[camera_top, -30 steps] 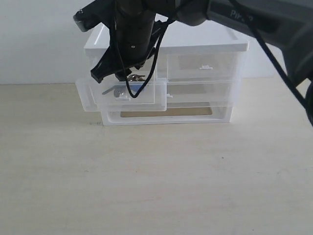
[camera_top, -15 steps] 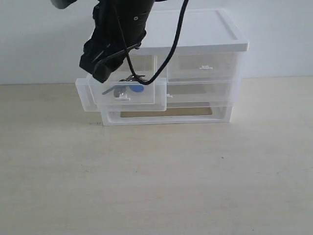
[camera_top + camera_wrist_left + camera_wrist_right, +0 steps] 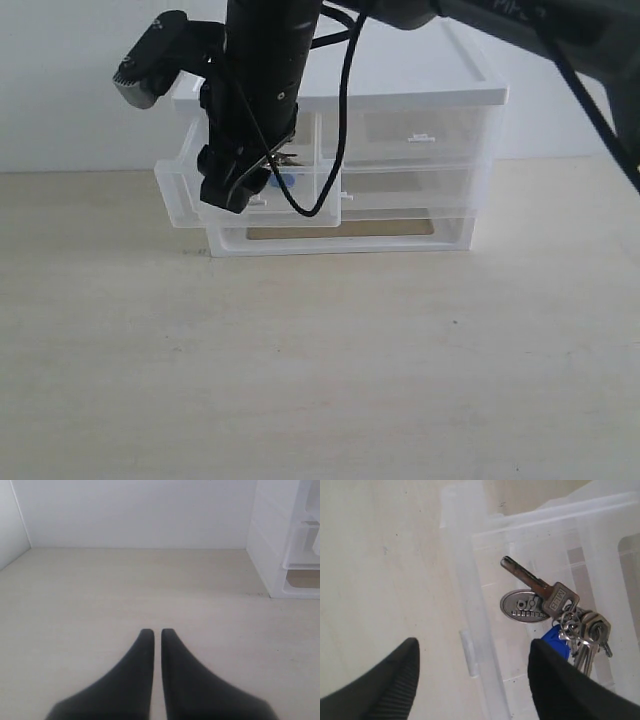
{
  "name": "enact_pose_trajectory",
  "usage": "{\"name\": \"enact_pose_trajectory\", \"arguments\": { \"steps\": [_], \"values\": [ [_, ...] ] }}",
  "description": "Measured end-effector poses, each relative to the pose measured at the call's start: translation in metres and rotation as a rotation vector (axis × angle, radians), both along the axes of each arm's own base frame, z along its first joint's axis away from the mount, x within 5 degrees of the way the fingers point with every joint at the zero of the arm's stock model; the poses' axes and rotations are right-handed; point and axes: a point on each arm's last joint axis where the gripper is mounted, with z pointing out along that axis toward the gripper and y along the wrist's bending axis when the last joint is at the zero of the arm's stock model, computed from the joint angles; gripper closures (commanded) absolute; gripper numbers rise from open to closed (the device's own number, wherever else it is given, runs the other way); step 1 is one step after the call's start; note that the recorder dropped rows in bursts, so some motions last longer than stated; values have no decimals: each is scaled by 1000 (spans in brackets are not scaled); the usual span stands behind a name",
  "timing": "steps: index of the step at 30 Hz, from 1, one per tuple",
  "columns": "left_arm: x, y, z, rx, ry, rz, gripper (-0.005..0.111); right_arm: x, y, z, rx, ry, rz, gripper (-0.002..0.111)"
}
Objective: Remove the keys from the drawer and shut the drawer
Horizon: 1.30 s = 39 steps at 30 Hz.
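The drawer (image 3: 180, 195), the clear left one of the cabinet's top pair, stands pulled out. In it lie the keys (image 3: 570, 612), grey metal on a ring with a blue fob (image 3: 554, 639); the exterior view shows the keys (image 3: 283, 160) beside the black arm. My right gripper (image 3: 475, 645) is open and straddles the drawer's front wall (image 3: 470, 600) by its white tab handle (image 3: 469, 652). One finger is outside over the table, the other inside above the fob. It touches nothing. My left gripper (image 3: 157, 632) is shut and empty, well above bare table.
The white-topped cabinet (image 3: 400, 95) stands at the back against the wall, with the twin right drawer (image 3: 415, 135) shut and a full-width drawer (image 3: 410, 185) beneath. In the left wrist view the cabinet (image 3: 280, 540) is off to one side. Light wooden table (image 3: 320, 360) spreads in front.
My right gripper has moved sideways to the drawer's front wall. The keys and drawer have not moved.
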Motion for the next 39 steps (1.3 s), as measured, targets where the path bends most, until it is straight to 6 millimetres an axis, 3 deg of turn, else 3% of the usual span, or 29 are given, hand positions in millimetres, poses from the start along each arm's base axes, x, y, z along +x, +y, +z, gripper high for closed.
{"name": "enact_pose_trajectory", "arguments": {
  "steps": [6, 18, 24, 35, 39],
  "values": [
    [0, 0, 0, 0, 0, 0, 102, 1, 0, -1, -13, -10, 12, 107],
    [0, 0, 0, 0, 0, 0, 102, 1, 1, -1, -27, -38, 73, 108],
    [0, 0, 0, 0, 0, 0, 102, -3, -3, 12, -13, -57, 79, 108],
    [0, 0, 0, 0, 0, 0, 102, -6, -2, 11, -28, -52, 85, 108],
    [0, 0, 0, 0, 0, 0, 102, -10, 0, 2, -33, -23, 94, 108]
  ]
}}
